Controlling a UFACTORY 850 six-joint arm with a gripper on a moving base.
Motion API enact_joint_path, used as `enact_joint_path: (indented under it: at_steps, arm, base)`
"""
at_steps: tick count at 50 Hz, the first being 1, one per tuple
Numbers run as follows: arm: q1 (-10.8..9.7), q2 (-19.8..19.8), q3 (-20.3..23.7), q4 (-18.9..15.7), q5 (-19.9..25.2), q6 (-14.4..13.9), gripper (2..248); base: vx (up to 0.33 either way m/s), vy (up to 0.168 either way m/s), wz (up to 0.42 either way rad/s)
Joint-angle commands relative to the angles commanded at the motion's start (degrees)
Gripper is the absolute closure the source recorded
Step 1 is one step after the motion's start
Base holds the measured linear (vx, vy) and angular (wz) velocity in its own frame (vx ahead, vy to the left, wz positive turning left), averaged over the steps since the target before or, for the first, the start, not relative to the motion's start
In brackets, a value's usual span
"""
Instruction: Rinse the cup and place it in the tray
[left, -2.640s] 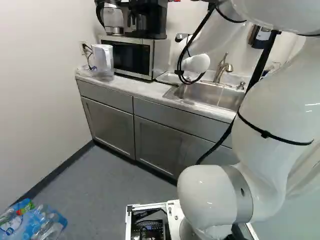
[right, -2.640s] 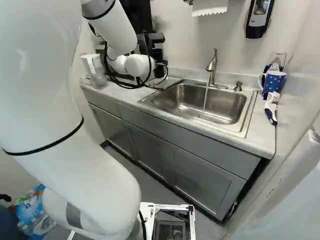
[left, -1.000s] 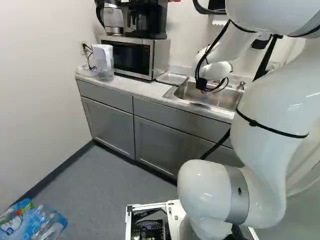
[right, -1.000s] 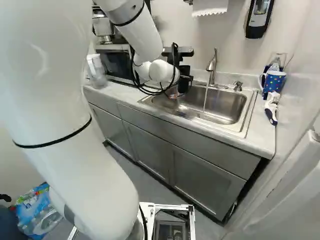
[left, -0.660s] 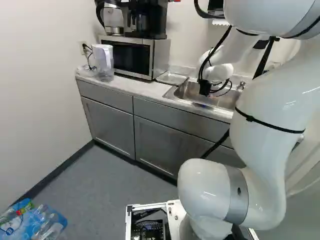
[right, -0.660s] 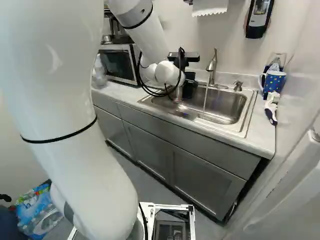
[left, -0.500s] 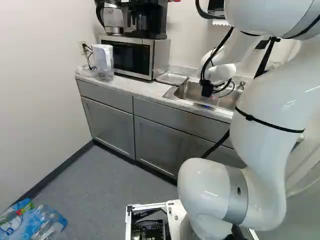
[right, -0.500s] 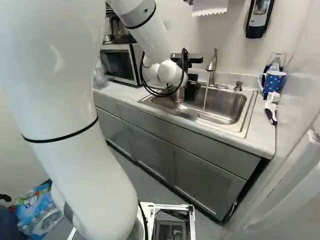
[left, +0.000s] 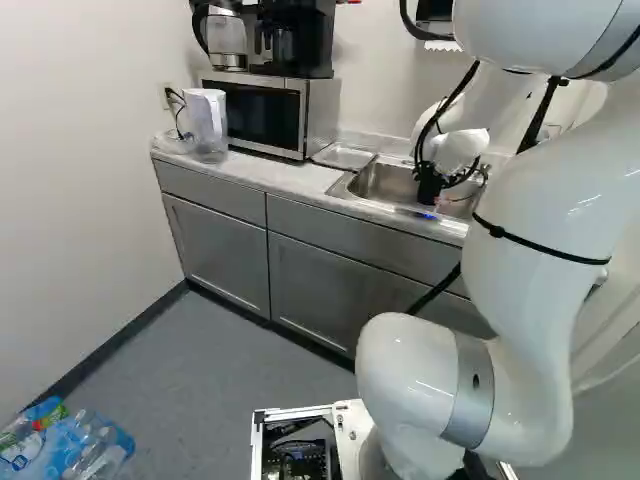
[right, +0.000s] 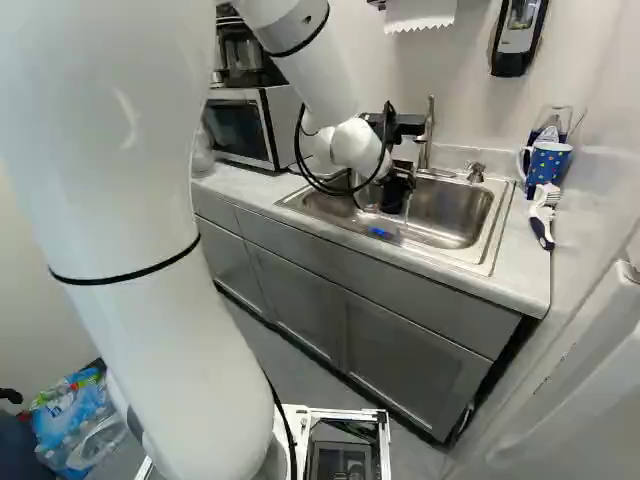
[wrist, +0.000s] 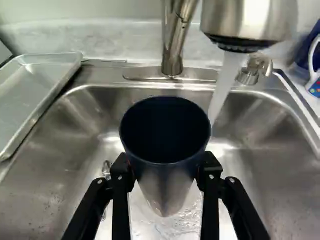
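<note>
free: over sink (wrist: 70, 150), cup (wrist: 165, 192) to tray (wrist: 40, 87) | blocked: faucet (wrist: 250, 20), water (wrist: 225, 82) close beside cup

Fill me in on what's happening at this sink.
The robot's gripper has a dark cup clamped between its fingers, mouth up, over the sink. The faucet is on, and its water comes down right by the cup's rim; whether any goes inside, I can't tell. It looks like rinsing is being lined up or under way. The metal tray sits beside the basin, and the cup isn't in it yet.
</note>
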Motion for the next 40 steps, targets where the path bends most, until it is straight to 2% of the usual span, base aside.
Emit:
enact_joint_path:
  at_steps: [12, 40]
  arm:
    - [-1.6, -1.3, -1.5, 0.0, -2.4, 0.0, 124]
    - [-1.6, -1.4, -1.6, 0.0, -2.4, 0.0, 124]
  base:
    - [0.000, 0.000, 0.000]
    - [0.000, 0.000, 0.000]
